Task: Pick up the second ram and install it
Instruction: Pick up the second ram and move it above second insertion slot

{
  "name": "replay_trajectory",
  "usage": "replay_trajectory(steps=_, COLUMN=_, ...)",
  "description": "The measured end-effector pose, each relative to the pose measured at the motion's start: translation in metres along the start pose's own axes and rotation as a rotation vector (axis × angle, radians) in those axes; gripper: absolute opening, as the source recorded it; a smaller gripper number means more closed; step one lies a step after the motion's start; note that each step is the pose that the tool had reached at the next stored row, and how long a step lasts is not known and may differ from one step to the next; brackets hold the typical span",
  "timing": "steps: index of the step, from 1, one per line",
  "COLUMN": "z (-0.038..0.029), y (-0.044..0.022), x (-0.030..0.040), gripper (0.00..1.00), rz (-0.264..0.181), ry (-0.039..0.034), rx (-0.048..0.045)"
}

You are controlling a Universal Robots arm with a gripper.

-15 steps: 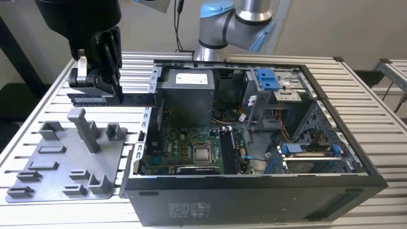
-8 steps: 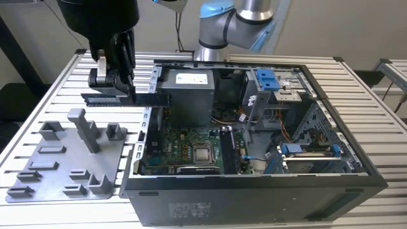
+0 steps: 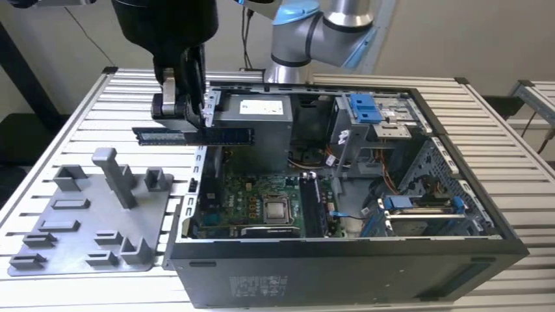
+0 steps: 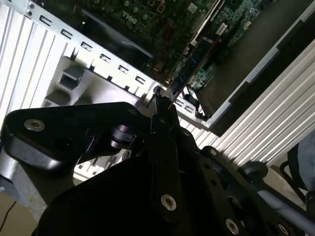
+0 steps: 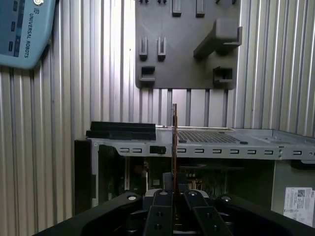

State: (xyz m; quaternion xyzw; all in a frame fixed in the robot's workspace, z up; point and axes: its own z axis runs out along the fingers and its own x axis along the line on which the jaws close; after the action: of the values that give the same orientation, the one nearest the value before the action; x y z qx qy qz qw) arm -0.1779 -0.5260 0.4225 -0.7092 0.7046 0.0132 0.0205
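The second ram point(image 3: 195, 136) is a long thin dark stick with a pale label. It hangs level in the air over the left wall of the open computer case point(image 3: 451, 195) in the exterior view. My gripper point(image 3: 189, 122) is shut on its upper edge, near the middle of the stick. In the first wrist view the ram point(image 5: 174, 142) shows edge-on, sticking out from between the black fingers point(image 5: 160, 211), with the case wall beyond it. In the second wrist view the ram point(image 4: 183, 76) points from the gripper point(image 4: 160, 105) toward the motherboard point(image 4: 147, 19).
A grey fixture tray point(image 3: 78, 227) with raised blocks lies on the slatted table at the exterior view's left. Inside the case are the grey power-supply box point(image 3: 256, 123), the motherboard point(image 3: 251, 195), dark memory slots point(image 3: 312, 205) and blue drive brackets point(image 3: 364, 107).
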Motion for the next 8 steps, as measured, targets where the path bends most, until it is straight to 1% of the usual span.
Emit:
replay_trajectory(steps=3, z=0.0001, y=-0.0073, x=0.0001, gripper=0.14, rz=0.0, ry=0.0, rx=0.0)
replay_trajectory(steps=8, z=0.0001, y=-0.0156, x=0.0001, gripper=0.14, rz=0.0, ry=0.0, rx=0.0)
